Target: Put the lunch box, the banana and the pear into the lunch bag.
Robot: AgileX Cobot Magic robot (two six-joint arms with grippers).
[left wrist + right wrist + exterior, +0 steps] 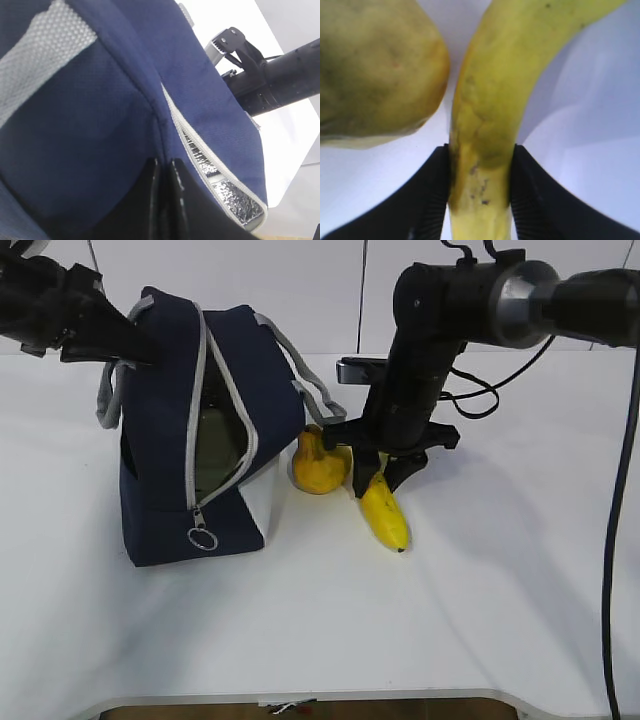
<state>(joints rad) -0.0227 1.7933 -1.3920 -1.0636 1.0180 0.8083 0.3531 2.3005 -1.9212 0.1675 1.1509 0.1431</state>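
Right wrist view: end effector (480, 195) pads flank banana (485, 115), pear (375, 70) beside

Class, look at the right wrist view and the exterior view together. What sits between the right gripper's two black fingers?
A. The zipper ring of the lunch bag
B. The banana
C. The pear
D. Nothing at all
B. In the right wrist view the black fingers press on both sides of the banana, while the pear lies beside it, outside the right gripper.
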